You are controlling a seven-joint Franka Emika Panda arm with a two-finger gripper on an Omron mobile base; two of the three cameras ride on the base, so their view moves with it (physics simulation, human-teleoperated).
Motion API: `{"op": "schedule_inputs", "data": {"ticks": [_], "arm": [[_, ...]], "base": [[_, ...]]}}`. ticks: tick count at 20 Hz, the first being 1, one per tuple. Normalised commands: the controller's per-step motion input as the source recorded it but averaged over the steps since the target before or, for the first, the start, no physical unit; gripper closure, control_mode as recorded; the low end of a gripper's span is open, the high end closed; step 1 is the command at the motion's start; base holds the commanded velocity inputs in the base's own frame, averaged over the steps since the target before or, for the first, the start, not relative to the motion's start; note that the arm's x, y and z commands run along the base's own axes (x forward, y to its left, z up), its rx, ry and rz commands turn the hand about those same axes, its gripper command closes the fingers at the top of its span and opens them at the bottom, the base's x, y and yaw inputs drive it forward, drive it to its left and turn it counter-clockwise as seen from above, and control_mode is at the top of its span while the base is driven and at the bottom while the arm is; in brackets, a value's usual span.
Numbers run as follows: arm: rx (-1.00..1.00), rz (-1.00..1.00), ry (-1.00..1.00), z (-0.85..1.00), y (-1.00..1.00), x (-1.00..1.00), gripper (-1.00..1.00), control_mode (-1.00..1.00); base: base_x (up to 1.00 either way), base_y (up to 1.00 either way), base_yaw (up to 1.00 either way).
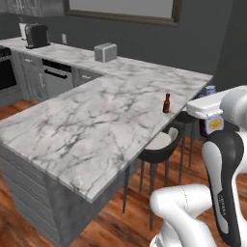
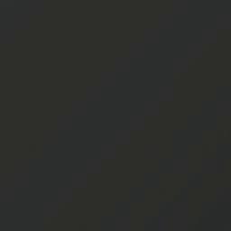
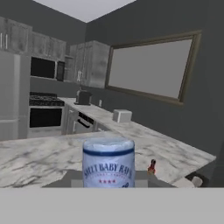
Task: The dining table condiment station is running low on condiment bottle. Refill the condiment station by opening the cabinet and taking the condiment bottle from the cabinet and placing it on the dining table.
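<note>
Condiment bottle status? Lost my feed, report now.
Gripper shut on condiment bottle, carried beside the dining table, not yet over it. Small red-brown bottle upright near the table edge, stool below.

Dining table (image 1: pixel 91 120): polished white marble, grey veins. Floor (image 1: pixel 125 226) glossy reddish wood. Condiment bottle (image 3: pixel 108 164) cap smooth plastic, printed label.

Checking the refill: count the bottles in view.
2. The condiment bottle is up against the hand camera; the small red-brown bottle stands on the dining table near its stool-side edge. Others may be hidden.
</note>
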Motion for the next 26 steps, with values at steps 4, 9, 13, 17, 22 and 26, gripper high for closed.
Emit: {"op": "schedule_inputs", "data": {"ticks": [4,9,13,17,22,26], "arm": [[0.00,0.00,0.00,0.00,0.00,0.00,1.00,1.00],[0.00,0.00,0.00,0.00,0.00,0.00,1.00,1.00],[0.00,0.00,0.00,0.00,0.00,0.00,1.00,1.00],[0.00,0.00,0.00,0.00,0.00,0.00,1.00,1.00],[0.00,0.00,0.00,0.00,0.00,0.00,1.00,1.00],[0.00,0.00,0.00,0.00,0.00,0.00,1.00,1.00]], "base": [[0.71,-1.00,0.06],[0.65,-1.00,0.17],[0.60,-1.00,0.27],[0.65,-0.99,0.38],[0.60,-0.97,0.39],[0.42,-0.98,0.38]]}}
